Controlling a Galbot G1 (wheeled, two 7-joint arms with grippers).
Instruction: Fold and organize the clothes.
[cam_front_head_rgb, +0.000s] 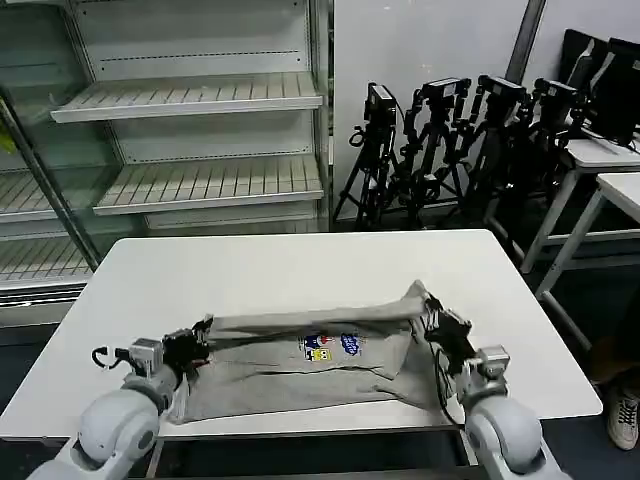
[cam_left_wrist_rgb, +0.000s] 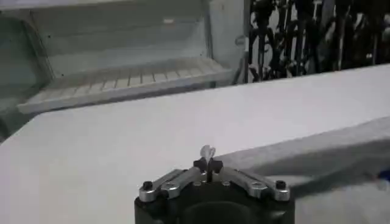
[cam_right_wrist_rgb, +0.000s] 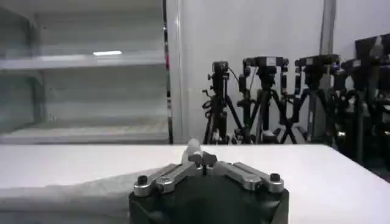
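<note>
Grey shirt (cam_front_head_rgb: 300, 365) stretched above white table (cam_front_head_rgb: 290, 275), left claw (cam_front_head_rgb: 196, 338) clamped on one edge, right claw (cam_front_head_rgb: 432, 318) clamped on opposite edge.

Both grippers (cam_front_head_rgb: 196, 338) (cam_front_head_rgb: 432, 318) prob. pinching shirt (cam_front_head_rgb: 300, 375) edge.

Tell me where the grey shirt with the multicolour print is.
In the head view the shirt lies on the white table's near edge, between the left gripper and right gripper.

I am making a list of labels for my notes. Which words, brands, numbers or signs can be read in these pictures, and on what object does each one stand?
None can be read.
Chest print on the grey shirt: small blue, yellow and red shapes, too small and blurred to read.
</note>
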